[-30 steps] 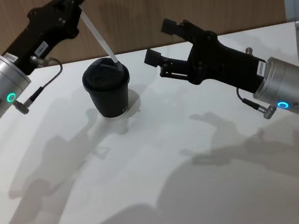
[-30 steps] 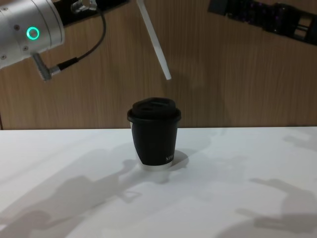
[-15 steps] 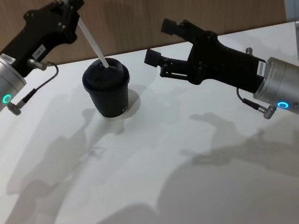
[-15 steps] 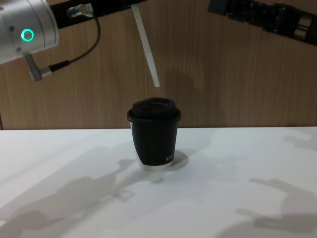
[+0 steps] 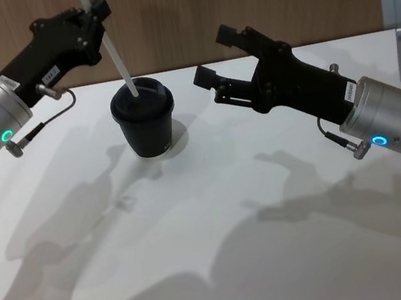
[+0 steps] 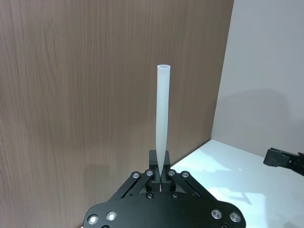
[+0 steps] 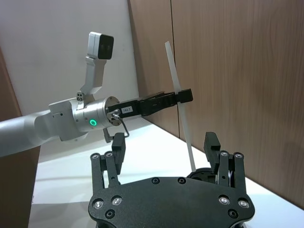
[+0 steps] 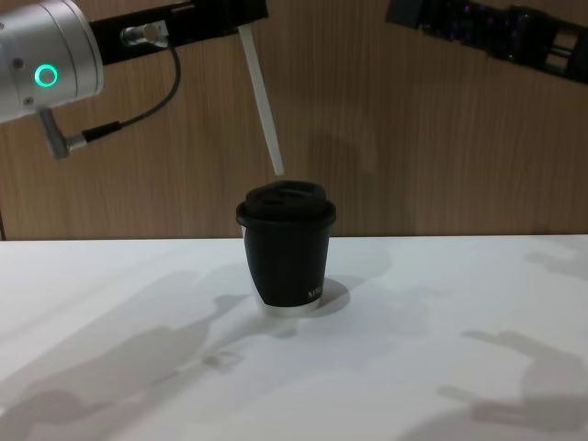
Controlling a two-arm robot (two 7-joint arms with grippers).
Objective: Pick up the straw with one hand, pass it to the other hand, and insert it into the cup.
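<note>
The left end effector (image 5: 92,12), black with a silver cylindrical wrist, is clamped shut on the thin white plastic straw (image 5: 109,48), which slants down from it so that its lower tip hangs just above the black domed lid of the small black takeaway cup (image 8: 286,248) on the white desk (image 5: 227,254). The step in hand is insertion: it seems best to line the tip over the lid's opening, straighten the tilt, then descend slowly so the cup is not pushed. Nothing is in the cup yet. The right end effector (image 5: 214,60) hovers beside the cup, spread wide and empty.
</note>
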